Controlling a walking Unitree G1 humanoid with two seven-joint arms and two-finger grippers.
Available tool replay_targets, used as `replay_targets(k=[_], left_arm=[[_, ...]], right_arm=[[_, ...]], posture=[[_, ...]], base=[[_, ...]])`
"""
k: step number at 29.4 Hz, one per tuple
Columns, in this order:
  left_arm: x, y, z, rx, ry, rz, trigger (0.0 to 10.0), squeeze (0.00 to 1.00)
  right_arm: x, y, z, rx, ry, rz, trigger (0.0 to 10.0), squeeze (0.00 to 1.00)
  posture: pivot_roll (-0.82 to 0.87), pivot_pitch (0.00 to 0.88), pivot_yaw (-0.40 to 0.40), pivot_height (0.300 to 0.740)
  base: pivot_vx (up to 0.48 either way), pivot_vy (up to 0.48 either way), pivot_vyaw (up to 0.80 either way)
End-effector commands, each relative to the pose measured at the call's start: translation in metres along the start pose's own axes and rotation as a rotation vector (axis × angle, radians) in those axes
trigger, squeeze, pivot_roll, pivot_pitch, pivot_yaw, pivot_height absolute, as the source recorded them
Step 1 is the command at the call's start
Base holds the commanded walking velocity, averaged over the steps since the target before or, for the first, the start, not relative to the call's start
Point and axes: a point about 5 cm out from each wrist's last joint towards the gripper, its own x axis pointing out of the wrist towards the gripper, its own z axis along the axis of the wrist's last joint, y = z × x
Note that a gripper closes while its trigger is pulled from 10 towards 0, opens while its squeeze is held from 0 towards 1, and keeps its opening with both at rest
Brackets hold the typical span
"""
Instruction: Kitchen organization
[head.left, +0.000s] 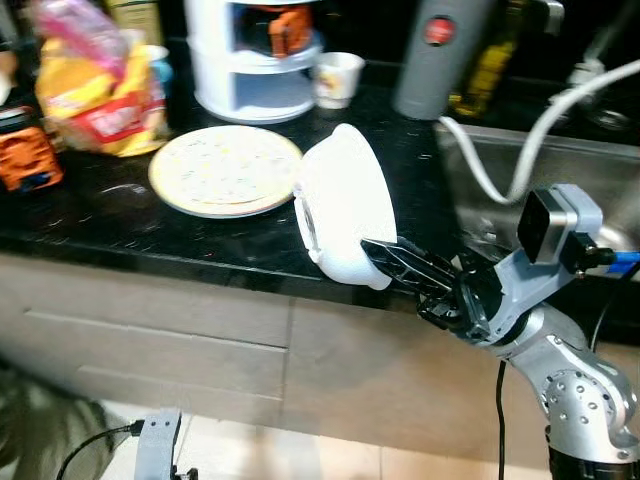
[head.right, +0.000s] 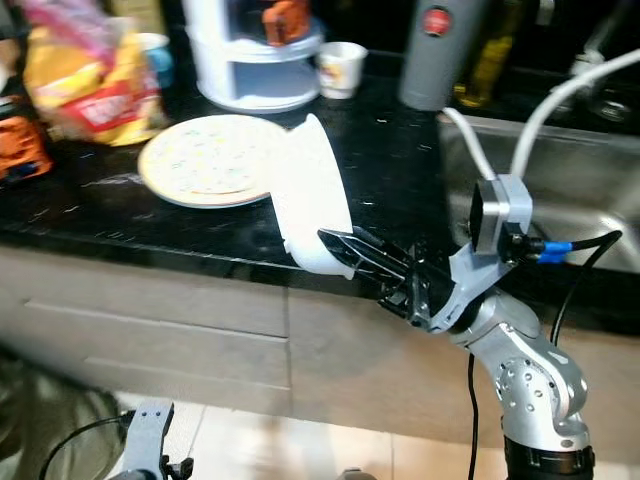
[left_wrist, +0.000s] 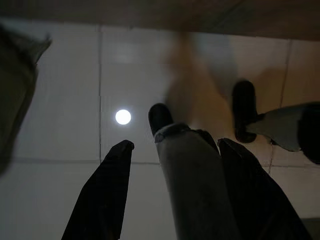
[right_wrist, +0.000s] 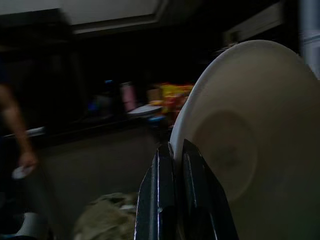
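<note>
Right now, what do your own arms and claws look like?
The right arm is silver metal with rounded joints dotted with small screw holes. A grey boxy camera sits on its wrist, fed by a blue-tipped black cable. The right claw has two long black ribbed fingers; the left claw has the same black fingers.

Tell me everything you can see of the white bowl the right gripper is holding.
The white bowl is plain, smooth and glossy, like ceramic or melamine, with a round foot ring on its underside. It is tipped on edge, nearly vertical, held over the front edge of the black counter, beside the speckled plate. The right gripper pinches its lower rim, one finger on each side of the wall. It does not touch the counter.
</note>
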Motion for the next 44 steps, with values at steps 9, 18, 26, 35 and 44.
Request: replay_targets(k=[9,18,26,35,44], left_arm=[[-0.003,0.004,-0.013,0.018,0.039,0.0,10.0,0.0],[-0.003,0.001,-0.019,0.03,0.057,-0.01,10.0,0.0],[-0.003,-0.003,-0.021,0.051,0.072,-0.033,10.0,0.0],[-0.006,-0.014,-0.043,0.049,0.127,-0.087,10.0,0.0],[-0.017,-0.014,-0.079,0.04,0.19,-0.11,10.0,0.0]], right_arm=[[0.018,-0.013,0.016,-0.062,-0.104,-0.074,10.0,0.0],[0.039,-0.036,0.018,-0.143,-0.06,-0.202,10.0,0.0],[0.06,-0.069,0.017,-0.253,0.024,-0.411,10.0,0.0],[0.074,-0.12,0.018,-0.555,0.331,-0.676,10.0,0.0],[0.073,-0.152,0.022,-0.859,0.69,-0.672,10.0,0.0]], posture=[[0.01,0.069,0.007,0.74],[0.01,0.07,0.008,0.74],[0.02,0.081,-0.002,0.74],[0.03,0.136,-0.031,0.74],[0.03,0.253,-0.056,0.74]], base=[[0.0,0.0,-0.79],[0.0,0.0,-0.79],[0.0,0.0,0.0],[0.0,0.0,0.0],[0.0,0.0,0.0]])
